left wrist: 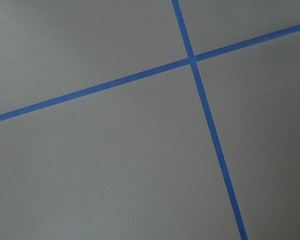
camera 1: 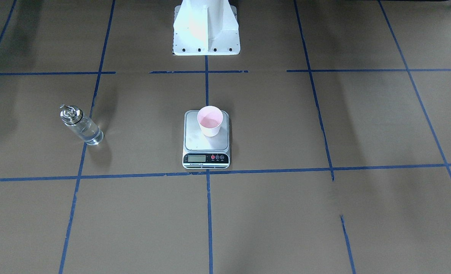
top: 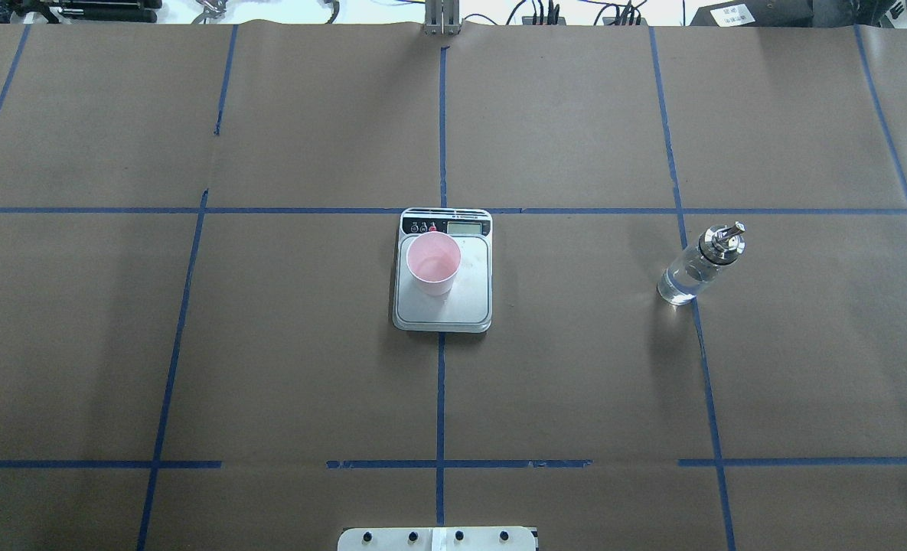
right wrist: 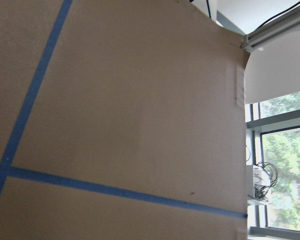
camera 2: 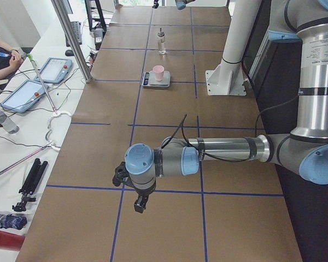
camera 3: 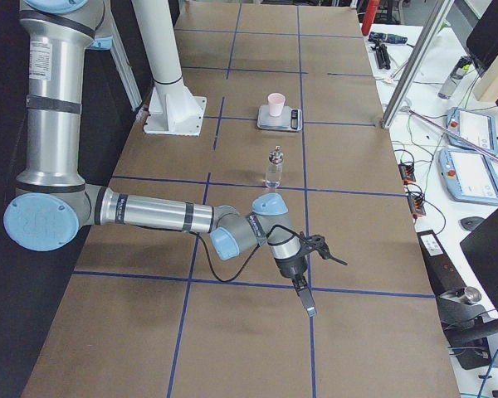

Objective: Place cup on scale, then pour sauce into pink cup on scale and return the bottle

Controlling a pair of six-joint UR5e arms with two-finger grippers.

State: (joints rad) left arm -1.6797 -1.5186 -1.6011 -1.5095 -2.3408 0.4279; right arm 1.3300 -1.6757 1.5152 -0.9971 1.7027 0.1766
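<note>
The pale pink cup (camera 1: 210,121) stands upright on the silver-grey scale (camera 1: 206,146), toward the robot's side of the platform; both also show in the overhead view, cup (top: 433,262) and scale (top: 468,306). The clear glass bottle (camera 1: 81,125) with a metal spout stands upright on the table on the robot's right (top: 698,264), clear liquid low in it. Neither gripper touches them. My left gripper (camera 2: 139,204) shows only in the exterior left view, my right gripper (camera 3: 307,303) in the exterior right view and at the top edge of the left one; I cannot tell whether either is open or shut. Both hang over bare table far from the scale.
Brown paper with blue tape lines covers the table (top: 269,367). The robot's white base (camera 1: 206,34) stands behind the scale. A side bench with tablets and cables (camera 2: 38,82) runs along the operators' side, and a person's arm (camera 2: 3,54) shows there.
</note>
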